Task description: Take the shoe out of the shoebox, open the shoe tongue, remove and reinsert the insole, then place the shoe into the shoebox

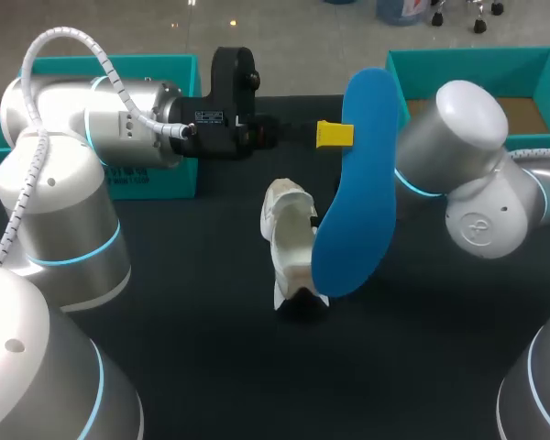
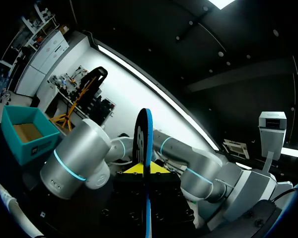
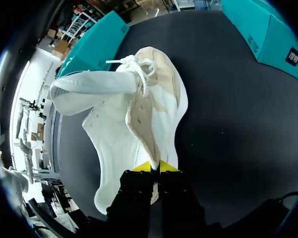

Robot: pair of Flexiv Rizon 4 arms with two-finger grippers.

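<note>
A blue insole (image 1: 357,183) hangs upright above the table's middle, with my left gripper (image 1: 335,135) shut on its upper edge. In the left wrist view the insole (image 2: 148,144) shows edge-on, pinched between the yellow tips of the left gripper (image 2: 148,169). The white shoe (image 1: 289,234) lies on the dark table just left of the insole. In the right wrist view the shoe (image 3: 134,114) has its tongue pulled back and its laces loose, and my right gripper (image 3: 156,166) is shut on the rim of its opening. The insole hides that gripper in the head view.
An open teal shoebox (image 1: 532,64) with a brown floor stands at the back right, behind my right arm. A second teal box (image 1: 156,179) stands at the back left, under my left arm. Both boxes (image 3: 97,39) (image 3: 268,29) lie beyond the shoe.
</note>
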